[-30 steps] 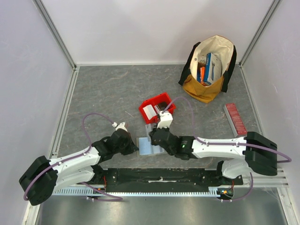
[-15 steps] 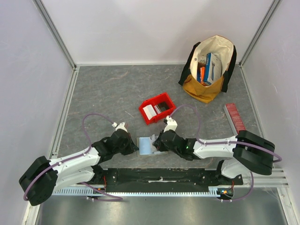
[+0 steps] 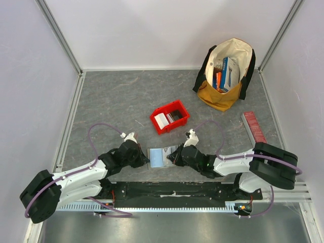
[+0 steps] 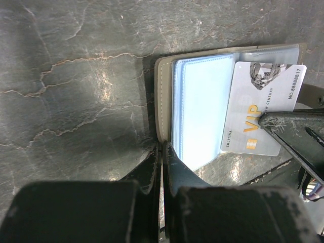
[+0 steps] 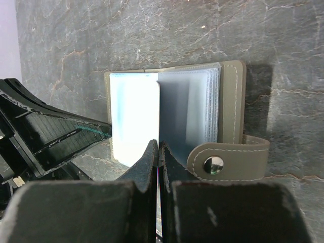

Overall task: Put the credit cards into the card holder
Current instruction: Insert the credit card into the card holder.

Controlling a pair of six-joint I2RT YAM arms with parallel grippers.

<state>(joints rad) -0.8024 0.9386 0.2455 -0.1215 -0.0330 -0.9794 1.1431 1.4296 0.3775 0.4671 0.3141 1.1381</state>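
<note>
The card holder (image 3: 158, 157), a grey-olive wallet, lies open on the table between my two grippers, its clear sleeves (image 4: 202, 106) showing. My left gripper (image 4: 162, 148) is shut on the edge of its left cover (image 4: 163, 96). A white credit card (image 4: 253, 111) printed "VIP" leans over the sleeves. My right gripper (image 5: 159, 147) is shut on that card, which I see edge-on in the right wrist view. One right finger (image 4: 293, 131) shows at the card's lower corner. The holder's snap strap (image 5: 228, 161) sticks out on the right. More credit cards (image 3: 162, 120) lie in a red bin.
The red bin (image 3: 178, 108) stands just beyond the wallet. A tan and cream bag (image 3: 217, 96) holding upright colourful boxes sits at the back right. A long red ribbed box (image 3: 253, 127) lies by the right wall. Walls close in on three sides.
My right gripper has come back from the red bin to the wallet with the card in it. The left arm has stayed on the wallet.
</note>
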